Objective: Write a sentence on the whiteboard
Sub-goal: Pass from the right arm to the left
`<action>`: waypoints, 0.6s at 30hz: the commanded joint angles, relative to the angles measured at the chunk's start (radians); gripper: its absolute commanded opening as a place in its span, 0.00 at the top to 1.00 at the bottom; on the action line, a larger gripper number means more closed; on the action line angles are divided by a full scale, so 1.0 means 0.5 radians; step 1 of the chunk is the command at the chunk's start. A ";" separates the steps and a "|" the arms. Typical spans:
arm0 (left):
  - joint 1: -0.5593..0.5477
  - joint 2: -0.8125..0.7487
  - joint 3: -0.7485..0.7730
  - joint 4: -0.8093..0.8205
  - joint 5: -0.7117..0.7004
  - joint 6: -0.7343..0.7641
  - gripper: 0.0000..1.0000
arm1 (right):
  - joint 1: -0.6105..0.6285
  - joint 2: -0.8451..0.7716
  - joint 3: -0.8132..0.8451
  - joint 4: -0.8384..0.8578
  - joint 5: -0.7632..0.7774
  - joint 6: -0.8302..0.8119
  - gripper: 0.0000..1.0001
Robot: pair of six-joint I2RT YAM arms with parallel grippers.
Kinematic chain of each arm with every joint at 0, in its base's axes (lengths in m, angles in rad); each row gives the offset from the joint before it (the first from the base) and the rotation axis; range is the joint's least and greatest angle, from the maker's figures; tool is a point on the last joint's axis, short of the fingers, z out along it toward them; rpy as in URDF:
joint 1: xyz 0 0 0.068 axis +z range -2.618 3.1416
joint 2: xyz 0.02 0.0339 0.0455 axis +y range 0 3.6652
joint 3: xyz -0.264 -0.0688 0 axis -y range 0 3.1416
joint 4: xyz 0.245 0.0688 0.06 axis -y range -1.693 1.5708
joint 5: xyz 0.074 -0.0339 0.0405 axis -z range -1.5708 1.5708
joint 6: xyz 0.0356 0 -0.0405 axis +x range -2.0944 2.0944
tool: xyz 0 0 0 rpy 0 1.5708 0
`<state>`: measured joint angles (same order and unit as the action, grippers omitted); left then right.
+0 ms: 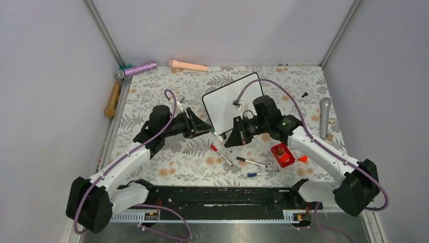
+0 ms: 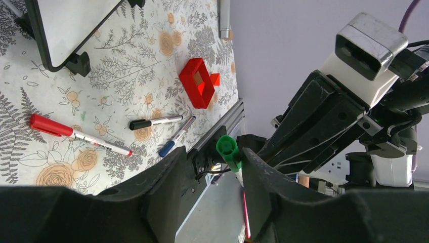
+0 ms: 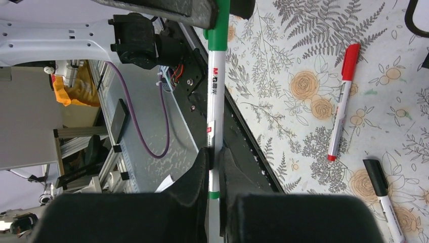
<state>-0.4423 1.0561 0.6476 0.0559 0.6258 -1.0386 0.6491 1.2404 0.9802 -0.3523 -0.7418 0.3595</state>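
Observation:
The whiteboard [image 1: 230, 101] stands tilted at the table's middle, and its face is blank; no sentence shows on it. Its lower corner and one foot show in the left wrist view [image 2: 71, 20]. My right gripper [image 1: 231, 139] [image 3: 213, 154] is shut on the white barrel of a green marker [image 1: 218, 137] [image 3: 215, 101], just in front of the board. My left gripper [image 1: 205, 129] [image 2: 213, 154] is open, facing the right one. The marker's green cap [image 2: 227, 147] sits between its fingers, against the right one.
On the flowered mat in front lie a red marker [image 1: 221, 154] [image 2: 76, 134] [image 3: 343, 101], a black marker [image 1: 251, 162] [image 2: 154, 121] and a blue marker [image 1: 260, 173]. A red box [image 1: 282, 154] sits right of them. A microphone [image 1: 325, 116] lies far right, with toys along the back wall.

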 commanded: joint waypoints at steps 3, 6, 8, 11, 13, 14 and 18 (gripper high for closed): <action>-0.011 0.018 0.055 0.116 0.072 -0.017 0.55 | 0.032 0.033 0.145 0.108 -0.097 0.031 1.00; -0.016 0.026 0.056 0.135 0.081 -0.021 0.74 | 0.031 0.054 0.159 0.104 -0.093 0.028 1.00; -0.016 0.026 0.056 0.142 0.087 -0.021 0.96 | 0.033 0.063 0.165 0.097 -0.091 0.023 1.00; -0.017 0.022 0.052 0.143 0.089 -0.024 1.00 | 0.032 0.060 0.166 0.101 -0.073 0.021 1.00; -0.017 0.003 0.046 0.147 0.073 -0.037 1.00 | 0.033 0.051 0.168 0.102 -0.019 0.017 1.00; -0.017 -0.012 0.040 0.153 0.058 -0.050 1.00 | 0.033 0.042 0.167 0.105 0.026 0.019 0.93; -0.014 -0.106 -0.033 0.244 -0.115 -0.254 1.00 | 0.031 -0.072 0.060 0.336 0.322 0.227 0.43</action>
<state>-0.4469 1.0569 0.6540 0.1158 0.6384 -1.1015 0.6613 1.2808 1.0115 -0.3370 -0.6987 0.3798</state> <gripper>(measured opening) 0.103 0.414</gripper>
